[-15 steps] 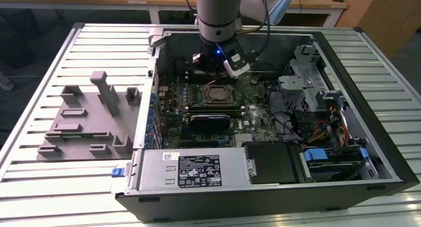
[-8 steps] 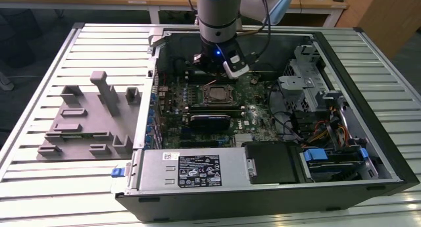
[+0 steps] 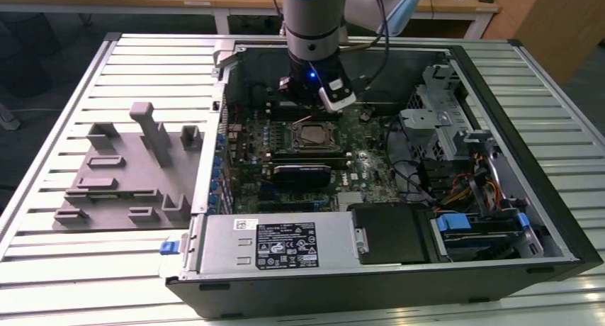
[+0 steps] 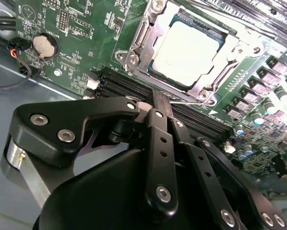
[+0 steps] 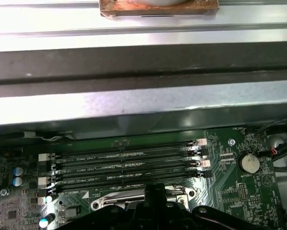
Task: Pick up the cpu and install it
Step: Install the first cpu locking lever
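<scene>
I hang over the open computer case (image 3: 397, 269), which lies on its side on a slatted metal table (image 3: 57, 269). My arm (image 3: 312, 14) comes down from the far edge of the case and ends just above the green motherboard (image 3: 369, 177). On the table at the exterior view's left, apart from the case, sits a grey plastic tray (image 3: 113, 177) with upright posts. Inside the case, along the near wall, I see the silver power supply (image 3: 274, 244), and toward the exterior view's right a drive cage (image 3: 430, 120) and a bundle of cables (image 3: 454, 184).

On the board below me lies the socket (image 4: 143, 28), its metal frame open around the cpu (image 4: 184, 48), which rests flat inside it with its pale silvery top plate facing up. In the exterior view the same chip (image 3: 312, 136) shows as a small square just in front of my claw (image 3: 307, 108).

My claw (image 4: 161, 103) is drawn together: in the second wrist view the dark fingertips (image 4: 158, 99) meet with nothing between them, poised just beside the socket's edge and over the black memory slots (image 5: 124, 165). A round coin battery (image 5: 249, 163) sits near the slots' end.
</scene>
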Controlling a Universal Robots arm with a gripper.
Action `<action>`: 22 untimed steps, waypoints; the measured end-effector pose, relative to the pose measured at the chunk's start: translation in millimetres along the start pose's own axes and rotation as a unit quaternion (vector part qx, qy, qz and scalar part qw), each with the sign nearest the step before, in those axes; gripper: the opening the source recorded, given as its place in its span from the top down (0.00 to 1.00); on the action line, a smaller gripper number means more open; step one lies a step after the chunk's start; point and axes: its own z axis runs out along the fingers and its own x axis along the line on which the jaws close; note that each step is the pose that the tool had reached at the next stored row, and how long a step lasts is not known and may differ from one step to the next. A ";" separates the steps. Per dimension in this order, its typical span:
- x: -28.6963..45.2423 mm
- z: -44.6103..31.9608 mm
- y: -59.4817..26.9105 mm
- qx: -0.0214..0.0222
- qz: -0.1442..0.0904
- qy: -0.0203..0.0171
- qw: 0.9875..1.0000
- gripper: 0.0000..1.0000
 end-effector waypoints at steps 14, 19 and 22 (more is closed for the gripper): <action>3.1 5.0 3.3 0.003 0.005 -0.026 1.000 0.89; 7.3 6.0 2.7 0.003 0.011 -0.036 0.999 0.89; 10.0 6.5 2.2 0.003 0.015 -0.037 0.999 0.89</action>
